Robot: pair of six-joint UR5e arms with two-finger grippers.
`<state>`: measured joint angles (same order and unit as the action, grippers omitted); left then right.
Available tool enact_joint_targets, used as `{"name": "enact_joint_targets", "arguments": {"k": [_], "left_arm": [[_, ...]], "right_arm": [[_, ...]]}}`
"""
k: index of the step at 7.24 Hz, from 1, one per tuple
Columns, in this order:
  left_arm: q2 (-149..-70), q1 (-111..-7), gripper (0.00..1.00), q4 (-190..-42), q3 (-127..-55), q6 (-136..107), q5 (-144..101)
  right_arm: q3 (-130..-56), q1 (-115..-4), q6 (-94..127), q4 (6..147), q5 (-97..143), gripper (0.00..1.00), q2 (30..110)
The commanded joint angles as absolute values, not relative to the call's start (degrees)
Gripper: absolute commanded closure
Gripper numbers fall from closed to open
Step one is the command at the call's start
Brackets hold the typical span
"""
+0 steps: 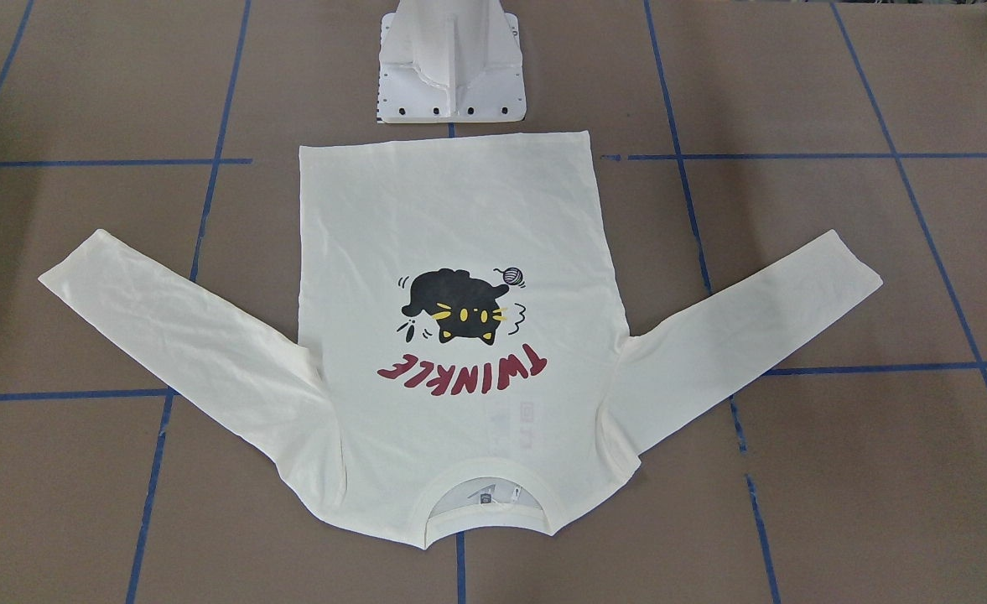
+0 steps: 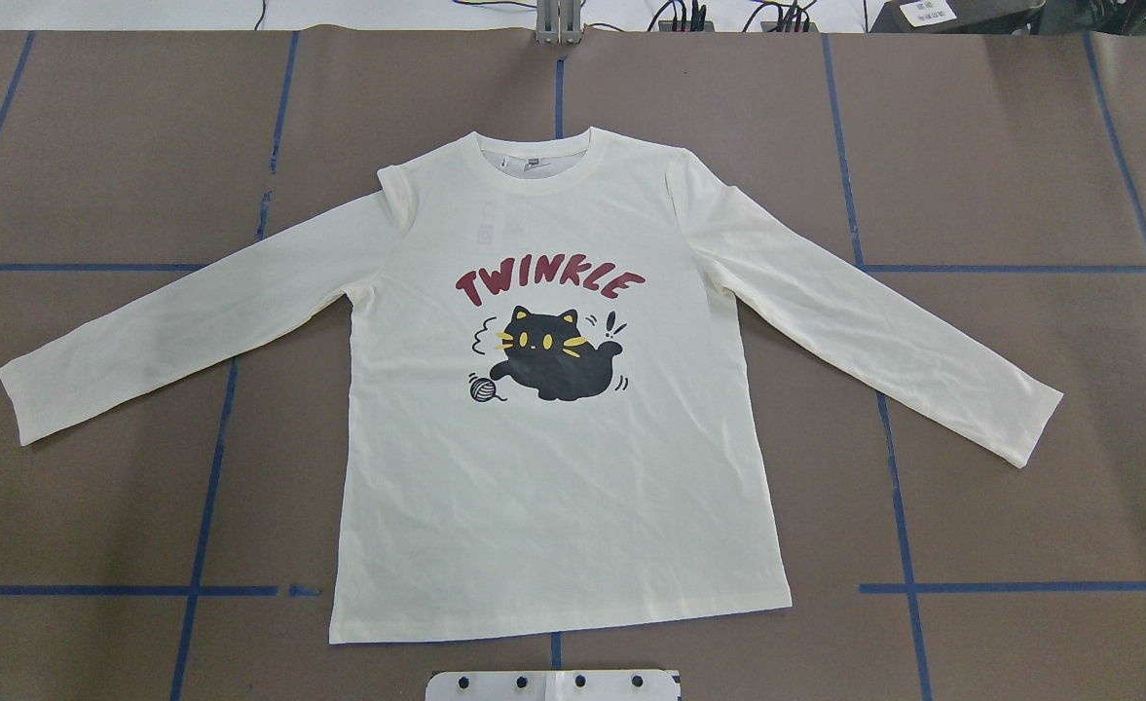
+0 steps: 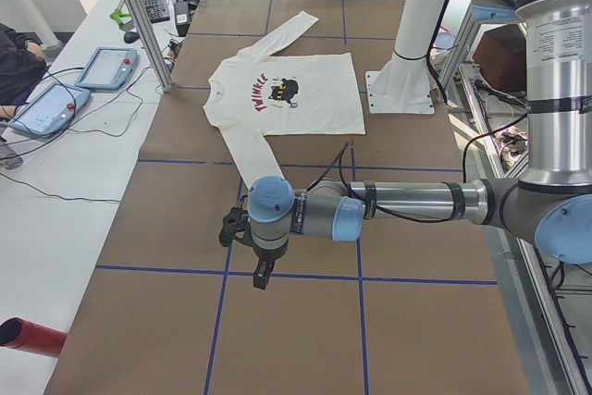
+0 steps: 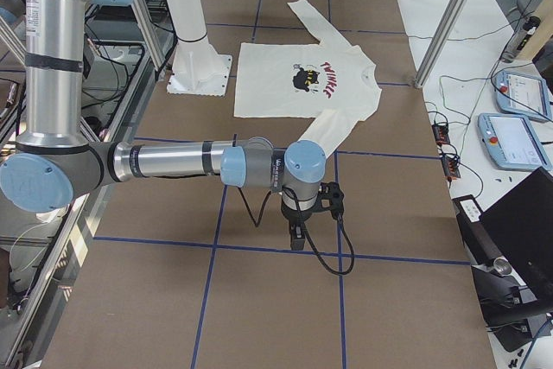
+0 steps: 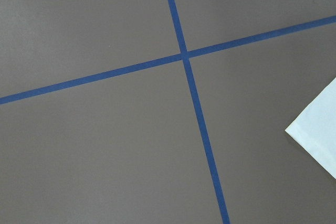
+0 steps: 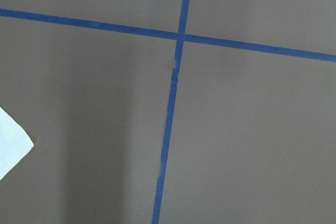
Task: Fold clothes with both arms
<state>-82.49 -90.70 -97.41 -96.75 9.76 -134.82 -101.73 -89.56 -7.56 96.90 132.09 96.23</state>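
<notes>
My left gripper (image 3: pixel 263 275) hangs over the brown table (image 3: pixel 139 339), lower-left of centre in the left side view; it is empty, but I cannot tell whether it is open or closed | shirt (image 2: pixel 553 487) flat at overhead centre, print up (collar toward the top edge), sleeves spread | my right gripper (image 4: pixel 296 241) mid-frame in the right side view; likewise empty, open or closed unreadable

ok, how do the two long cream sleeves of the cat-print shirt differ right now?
Slant: the cream shirt's sleeve on the robot's left lies flatter; the sleeve on the robot's right drops more steeply toward the hem. Shoulder: the left sleeve shows a small stepped tuck at its top; the right sleeve runs on smoothly. Shared: both lie spread out, unfolded, across blue tape lines.
</notes>
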Motion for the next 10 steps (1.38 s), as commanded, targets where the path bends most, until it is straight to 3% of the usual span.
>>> {"name": "enact_joint_targets", "arguments": {"k": [1,3,6,10], "left_arm": [[-82.44,-90.7,0.0,-97.64,-96.77,10.19,-134.91],[-82.62,-90.53,0.0,-97.73,-97.99,10.11,-135.62],[-83.93,-90.09,0.0,-110.79,-98.53,9.67,-135.53],[-88.86,-90.26,0.0,-128.13,-94.74,9.76,-135.7]], "right_arm": [[-101.95,-89.56,-7.38,96.86,132.1,0.0,96.07],[-101.78,-88.69,-6.95,96.86,132.1,0.0,93.71],[-100.82,-87.98,-6.51,89.33,131.57,0.0,86.24],[-99.84,-86.5,4.66,80.18,132.45,0.0,87.71]]}}
